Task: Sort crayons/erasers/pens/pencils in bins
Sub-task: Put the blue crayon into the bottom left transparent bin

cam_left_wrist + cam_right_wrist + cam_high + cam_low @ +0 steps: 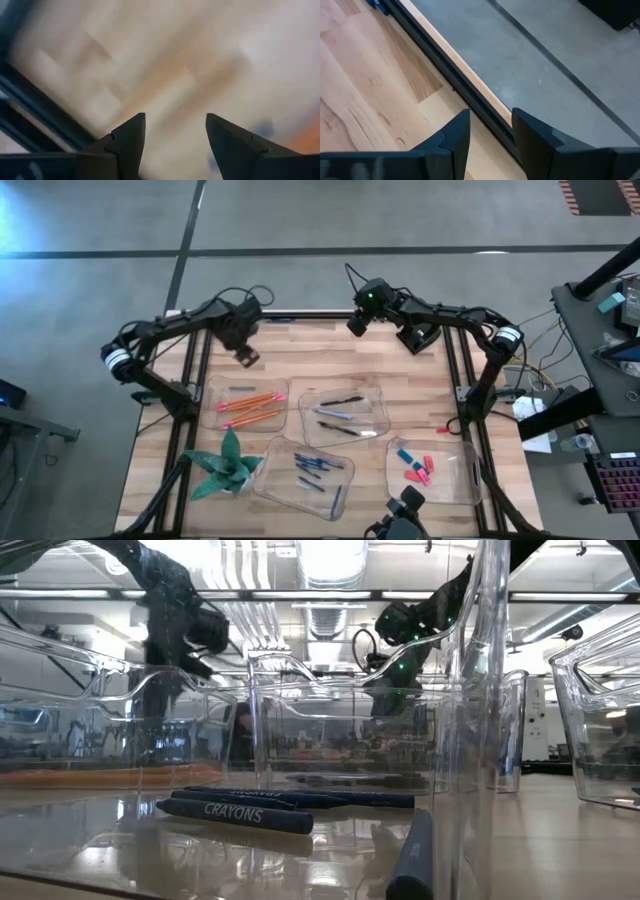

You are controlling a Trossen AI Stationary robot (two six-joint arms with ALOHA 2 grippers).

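Observation:
Four clear bins stand on the wooden table. The far-left bin (pixel 250 406) holds orange pencils (pixel 248 402). The middle bin (pixel 345 416) holds dark pens. The near bin (pixel 312 472) holds blue crayons (pixel 235 812). The near-right bin (pixel 432 470) holds pink, red and blue erasers (pixel 415 468). My left gripper (pixel 247 357) hangs open above bare wood just beyond the pencil bin, fingers pointing down (pixel 175 130). My right gripper (pixel 357 326) stands open over the table's far edge (pixel 491 127). Neither has anything between its fingers.
A green succulent plant (pixel 225 465) sits at the near left. A small red piece (pixel 441 429) lies on the wood by the right frame post. Black frame rails (pixel 455 75) run along the table's edges. Bare wood shows along the far side.

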